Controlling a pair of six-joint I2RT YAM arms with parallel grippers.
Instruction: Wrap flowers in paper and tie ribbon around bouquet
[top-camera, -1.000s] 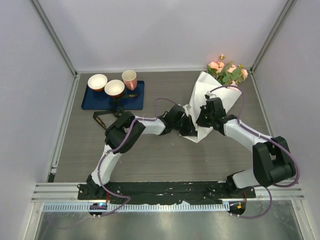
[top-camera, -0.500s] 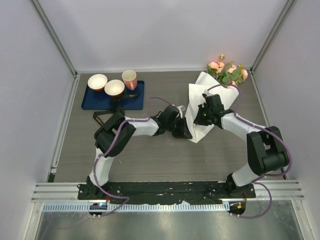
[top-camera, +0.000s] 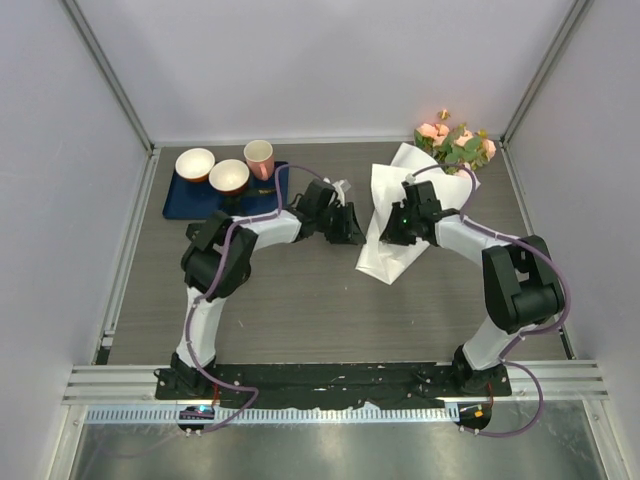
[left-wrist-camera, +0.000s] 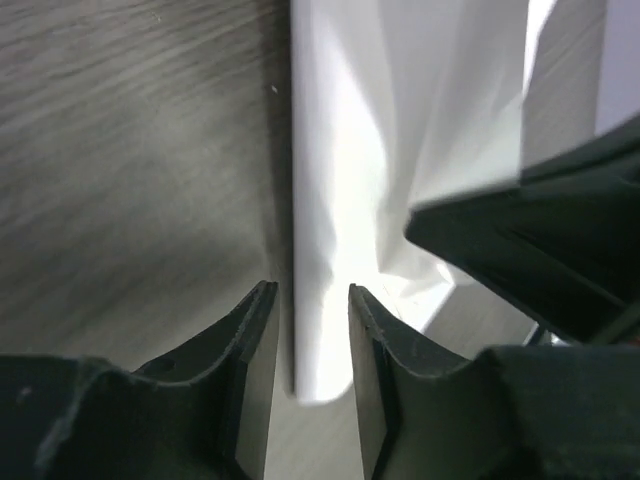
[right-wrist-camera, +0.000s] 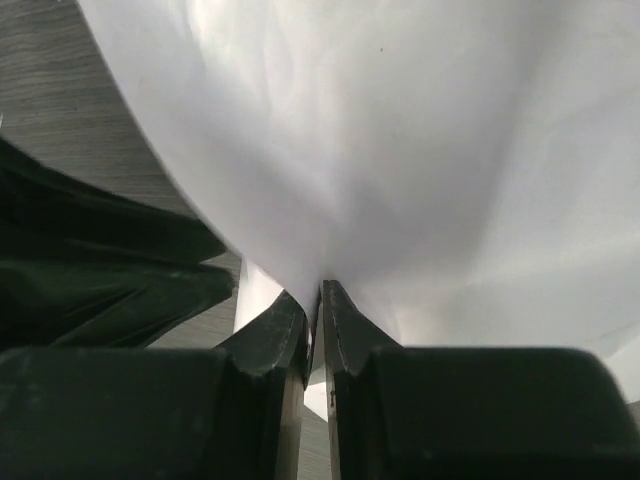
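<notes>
My right pincer (right-wrist-camera: 318, 292) is closed to a sliver on a fold of the paper (right-wrist-camera: 420, 150), and the white sheet gathers to a crease right at its tips. My left pincer (left-wrist-camera: 310, 295) stands narrowly parted and holds nothing. The paper's folded edge runs just beyond the gap, free of both fingers (left-wrist-camera: 245, 340).

From above, the two pincers face each other across that edge, the left just clear of it and the right on top of the wrap. Past the right pincer, at the paper's far end, the flowers (top-camera: 455, 143) poke out near the back corner. The wrap's pointed tail lies on the grey surface (top-camera: 300, 310), on my side of that pincer.

I judge the step to be pinning the roll shut while the left takes the loose edge. The right should press without dragging, or the thin sheet may crease or unroll. The left should come in low along the surface and close only once the edge sits fully between its fingers.
</notes>
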